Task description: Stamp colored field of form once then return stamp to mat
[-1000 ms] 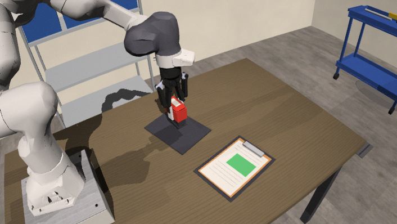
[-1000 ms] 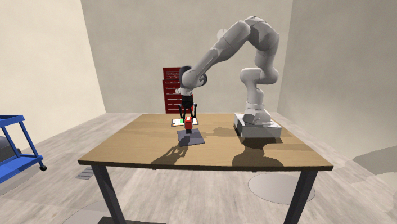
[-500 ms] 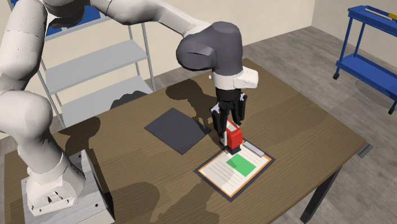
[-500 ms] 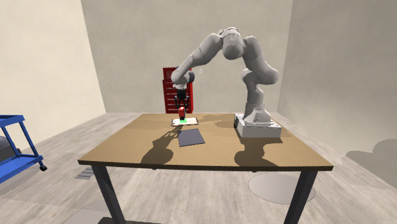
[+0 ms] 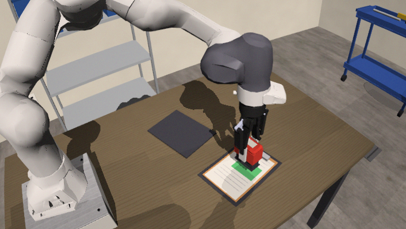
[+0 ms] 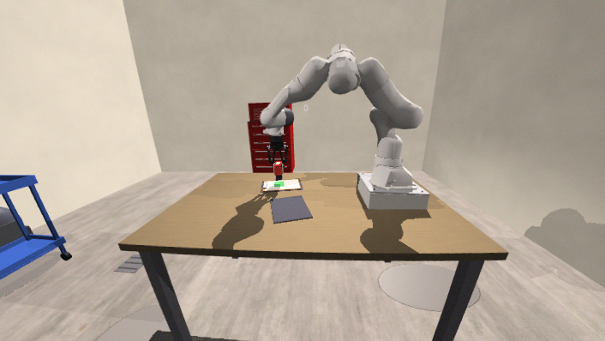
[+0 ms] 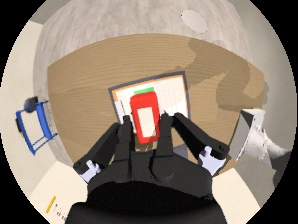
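Observation:
My gripper [image 5: 249, 144] is shut on the red stamp [image 5: 253, 153] and holds it upright over the form [image 5: 239, 174]. The stamp's dark base is over the far part of the green field [image 5: 247, 170]; I cannot tell whether it touches the paper. In the exterior view the stamp [image 6: 278, 170] stands just above the form [image 6: 281, 185]. In the wrist view the stamp [image 7: 145, 117] sits between my fingers, with the form [image 7: 152, 102] beneath it and a strip of green showing at its far end. The dark mat [image 5: 181, 133] lies bare to the left of the form.
The robot base [image 5: 66, 198] stands at the table's left corner. A grey shelf [image 5: 100, 83] is behind the table, a blue cart [image 5: 379, 60] stands at the right, and a red cabinet [image 6: 270, 141] stands by the far wall.

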`<state>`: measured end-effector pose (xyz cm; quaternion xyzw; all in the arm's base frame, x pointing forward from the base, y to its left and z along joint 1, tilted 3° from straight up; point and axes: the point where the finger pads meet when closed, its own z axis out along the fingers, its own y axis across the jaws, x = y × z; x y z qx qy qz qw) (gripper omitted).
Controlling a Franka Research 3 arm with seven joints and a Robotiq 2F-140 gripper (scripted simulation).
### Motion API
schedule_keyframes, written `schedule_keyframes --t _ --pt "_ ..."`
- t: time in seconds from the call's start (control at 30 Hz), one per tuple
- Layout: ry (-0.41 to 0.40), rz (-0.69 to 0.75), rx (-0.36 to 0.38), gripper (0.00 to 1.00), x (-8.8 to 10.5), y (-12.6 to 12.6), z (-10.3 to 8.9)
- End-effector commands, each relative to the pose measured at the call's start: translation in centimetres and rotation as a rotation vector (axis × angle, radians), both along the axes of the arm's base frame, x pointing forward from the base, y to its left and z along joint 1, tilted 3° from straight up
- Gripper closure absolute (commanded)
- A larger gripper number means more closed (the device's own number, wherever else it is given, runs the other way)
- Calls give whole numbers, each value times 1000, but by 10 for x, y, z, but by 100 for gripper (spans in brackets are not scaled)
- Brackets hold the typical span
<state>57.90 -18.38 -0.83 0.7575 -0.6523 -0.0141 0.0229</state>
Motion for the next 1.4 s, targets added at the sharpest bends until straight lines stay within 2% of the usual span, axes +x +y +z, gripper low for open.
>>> schedule_keyframes --t 0.0,1.07,1.37 --pt "4 53 6 83 1 1 1" --pt "4 53 6 83 3 -1 2" --pt "4 53 6 83 2 -1 -7"
